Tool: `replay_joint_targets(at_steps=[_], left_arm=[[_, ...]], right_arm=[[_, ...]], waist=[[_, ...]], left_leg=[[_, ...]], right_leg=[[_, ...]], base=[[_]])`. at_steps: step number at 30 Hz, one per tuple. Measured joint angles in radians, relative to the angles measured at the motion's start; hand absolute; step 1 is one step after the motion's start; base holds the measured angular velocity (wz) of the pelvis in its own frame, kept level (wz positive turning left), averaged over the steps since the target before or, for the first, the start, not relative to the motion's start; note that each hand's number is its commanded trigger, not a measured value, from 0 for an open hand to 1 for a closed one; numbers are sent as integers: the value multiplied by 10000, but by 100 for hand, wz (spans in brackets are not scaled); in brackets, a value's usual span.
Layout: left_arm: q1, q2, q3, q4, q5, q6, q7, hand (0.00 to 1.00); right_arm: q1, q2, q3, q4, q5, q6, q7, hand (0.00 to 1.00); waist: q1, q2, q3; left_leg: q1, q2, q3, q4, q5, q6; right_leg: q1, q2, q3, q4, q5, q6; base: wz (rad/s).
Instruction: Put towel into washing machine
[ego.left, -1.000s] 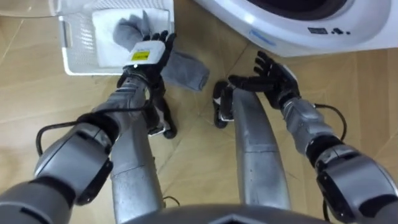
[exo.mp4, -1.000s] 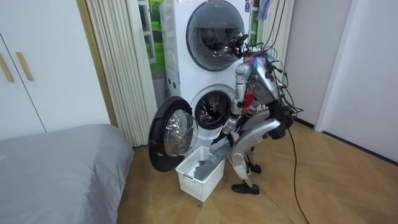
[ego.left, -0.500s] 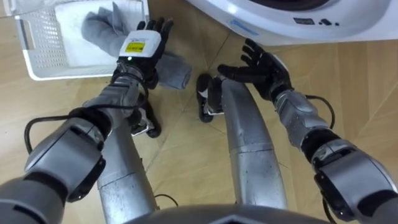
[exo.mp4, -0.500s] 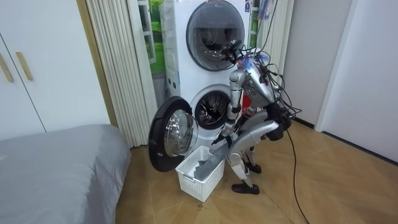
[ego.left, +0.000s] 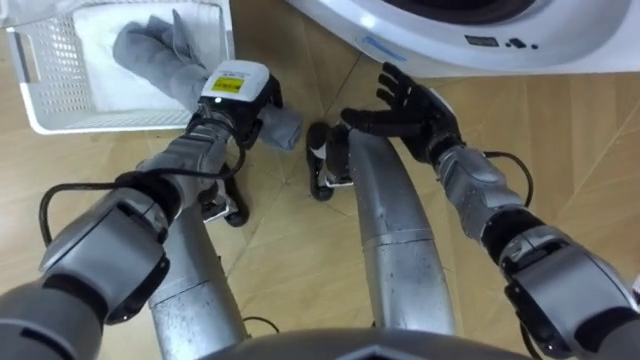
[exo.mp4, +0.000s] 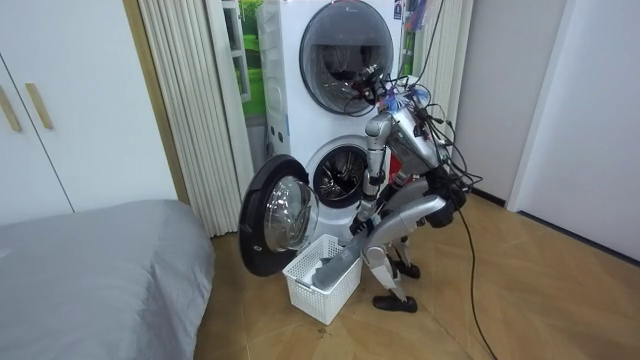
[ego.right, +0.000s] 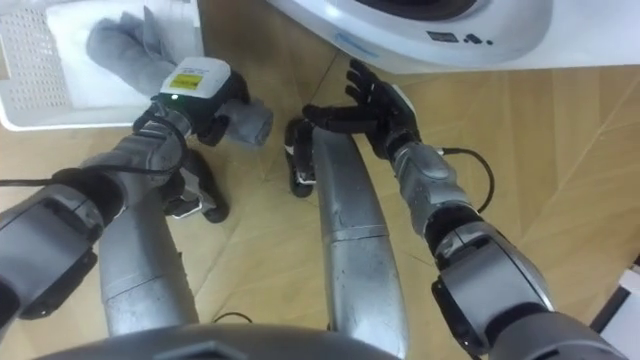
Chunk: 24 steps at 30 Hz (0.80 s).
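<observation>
Right hand hovers open, fingers spread, over wood floor. Left hand curls down, gripping grey towel. Towel lies crumpled, draped over white basket rim. Washer front just beyond. Room view: robot bent forward, door swung wide beside basket, bare floor toward that view's right.

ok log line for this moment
stance: bent over basket | left hand: shut on towel at basket rim | right hand: open, empty | washing machine door: open
</observation>
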Motion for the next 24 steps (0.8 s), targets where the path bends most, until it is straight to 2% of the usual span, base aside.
replay_joint_targets(at_steps=[3,8,11,13,15,17,21,24], left_arm=[[130,-4,-18,-10,-126,0,-350,100],[299,-43,-49,-12,-616,-7,-1096,100],[731,-171,-170,-15,-784,-43,-1274,100],[963,-235,-228,-14,-769,-68,-1295,100],[1133,-334,-200,-12,-732,-185,-1292,100],[1152,-454,-75,5,-729,-452,-1234,100],[1146,-584,354,9,-789,-523,-915,100],[1129,-583,860,-235,-1453,-551,-555,100]], right_arm=[[1,62,-25,22,-234,3,3,0],[155,96,-123,22,-974,3,-29,0],[509,226,-21,17,-985,14,-58,0],[715,275,71,202,-1178,30,-121,0],[947,241,69,638,-1440,64,-145,0],[1172,216,59,1210,-1415,112,-267,0],[1257,208,-84,1464,-1532,115,-378,0],[1253,128,-155,1577,-1529,134,-440,0]], waist=[[-26,-40,-26],[-39,-57,-45],[35,-45,-110],[39,-37,-120],[186,28,-177],[548,60,-192],[681,236,-181],[994,312,-174]], left_leg=[[81,-33,-6,7,-7,15],[544,-225,-8,-158,-8,20],[1200,-291,11,-811,174,6],[1754,-338,74,-1362,340,33],[2311,-348,141,-2005,516,45],[2983,-318,303,-2673,677,28],[3746,-370,425,-3110,711,53],[4214,-388,585,-3451,724,71]], right_leg=[[87,-13,31,0,6,10],[479,-162,102,-62,-35,79],[1184,-148,47,-762,115,170],[1764,-146,2,-1321,256,211],[2365,-83,-39,-2040,487,267],[3041,99,-55,-2864,807,307],[3727,18,-47,-3247,883,365],[4124,1,-13,-3534,905,403]], base=[[0],[6],[2],[3],[-3],[-19],[-4],[-4]])
